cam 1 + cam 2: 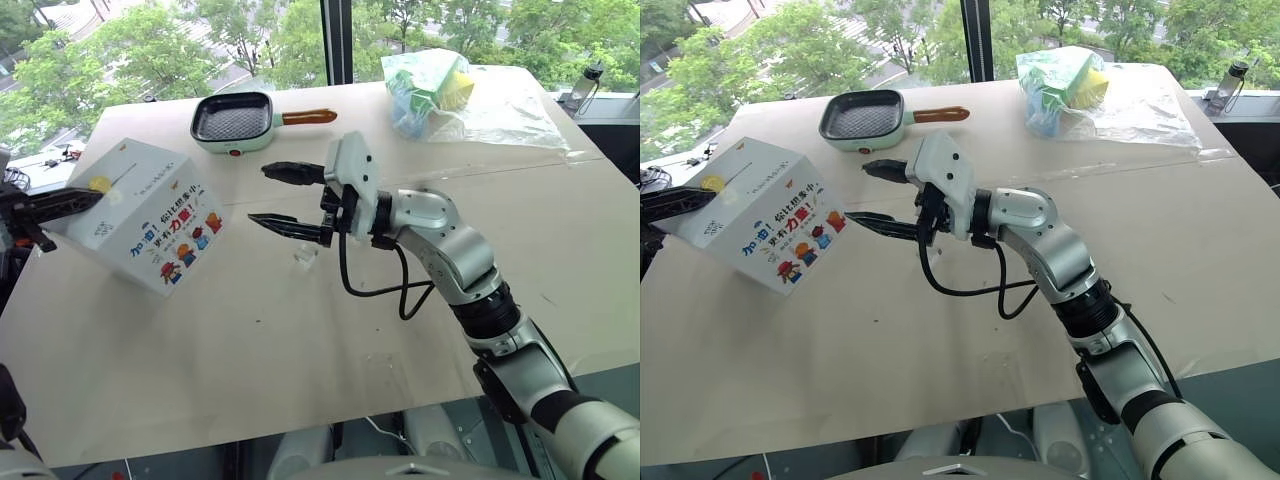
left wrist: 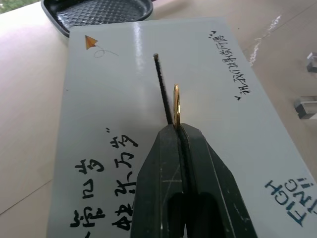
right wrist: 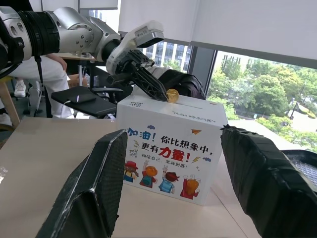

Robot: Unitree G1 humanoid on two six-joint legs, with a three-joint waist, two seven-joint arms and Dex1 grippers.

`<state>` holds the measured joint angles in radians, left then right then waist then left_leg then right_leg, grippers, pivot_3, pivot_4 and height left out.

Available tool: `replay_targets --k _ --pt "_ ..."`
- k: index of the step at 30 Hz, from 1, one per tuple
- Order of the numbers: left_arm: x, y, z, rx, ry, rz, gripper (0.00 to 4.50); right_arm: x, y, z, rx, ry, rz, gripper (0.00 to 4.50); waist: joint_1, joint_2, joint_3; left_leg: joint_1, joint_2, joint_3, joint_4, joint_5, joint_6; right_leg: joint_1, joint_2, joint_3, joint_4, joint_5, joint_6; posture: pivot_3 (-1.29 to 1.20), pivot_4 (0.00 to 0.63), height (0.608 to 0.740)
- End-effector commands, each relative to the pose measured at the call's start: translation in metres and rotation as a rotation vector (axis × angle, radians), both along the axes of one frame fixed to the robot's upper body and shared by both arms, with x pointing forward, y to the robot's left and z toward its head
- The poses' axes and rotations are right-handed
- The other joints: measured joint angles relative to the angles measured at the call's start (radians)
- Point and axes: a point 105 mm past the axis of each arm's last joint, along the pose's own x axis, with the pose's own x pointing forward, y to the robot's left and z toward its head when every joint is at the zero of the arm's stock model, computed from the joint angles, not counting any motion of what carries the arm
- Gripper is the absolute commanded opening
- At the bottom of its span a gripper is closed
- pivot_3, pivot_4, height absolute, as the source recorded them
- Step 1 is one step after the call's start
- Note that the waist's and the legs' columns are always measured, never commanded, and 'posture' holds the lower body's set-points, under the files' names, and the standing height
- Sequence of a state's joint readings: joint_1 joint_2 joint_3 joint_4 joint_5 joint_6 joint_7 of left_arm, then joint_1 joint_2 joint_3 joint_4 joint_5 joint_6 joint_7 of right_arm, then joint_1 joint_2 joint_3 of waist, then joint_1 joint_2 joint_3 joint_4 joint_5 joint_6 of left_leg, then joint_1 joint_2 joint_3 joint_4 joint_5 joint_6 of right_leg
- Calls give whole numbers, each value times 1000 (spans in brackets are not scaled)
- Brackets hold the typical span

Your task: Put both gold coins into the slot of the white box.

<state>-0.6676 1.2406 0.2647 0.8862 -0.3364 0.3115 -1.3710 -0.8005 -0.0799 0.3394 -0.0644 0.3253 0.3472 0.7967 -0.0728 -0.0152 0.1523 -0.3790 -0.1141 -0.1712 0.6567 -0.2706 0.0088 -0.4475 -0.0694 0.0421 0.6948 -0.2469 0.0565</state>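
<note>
The white box (image 1: 150,215) with cartoon figures on its side stands at the table's left. Its top bears a thin dark slot (image 2: 161,84). My left gripper (image 2: 176,126) is shut on a gold coin (image 2: 177,101), held on edge just above the box top. The coin is right beside the slot and about parallel to it; the coin (image 3: 172,95) also shows from the side in the right wrist view. My right gripper (image 1: 258,194) hangs open and empty above the table, just right of the box, pointing at it.
A mint-green pan (image 1: 232,122) lies behind the box. A clear plastic bag (image 1: 440,90) with green and yellow things sits at the back right. A small clear holder (image 1: 305,258) lies under my right gripper. A person's legs (image 3: 44,74) show beyond the table.
</note>
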Motion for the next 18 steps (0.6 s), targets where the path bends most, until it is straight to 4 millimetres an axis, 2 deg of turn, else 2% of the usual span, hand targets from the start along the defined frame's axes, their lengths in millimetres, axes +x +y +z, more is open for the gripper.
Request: replay_targets --k 1,18 --pt "0 7 -16 19 74 54 0 -5 0 12 40 -30 8 3232 0 0 0 0 0 0 0 0 0 0 0 0 0 0 0 0 150 736" --pt "-4 0 -27 40 131 -9 0 -4 -1 10 49 -27 -1 3232 1 2 -2 0 0 0 1 0 0 0 0 0 0 0 0 0 150 736"
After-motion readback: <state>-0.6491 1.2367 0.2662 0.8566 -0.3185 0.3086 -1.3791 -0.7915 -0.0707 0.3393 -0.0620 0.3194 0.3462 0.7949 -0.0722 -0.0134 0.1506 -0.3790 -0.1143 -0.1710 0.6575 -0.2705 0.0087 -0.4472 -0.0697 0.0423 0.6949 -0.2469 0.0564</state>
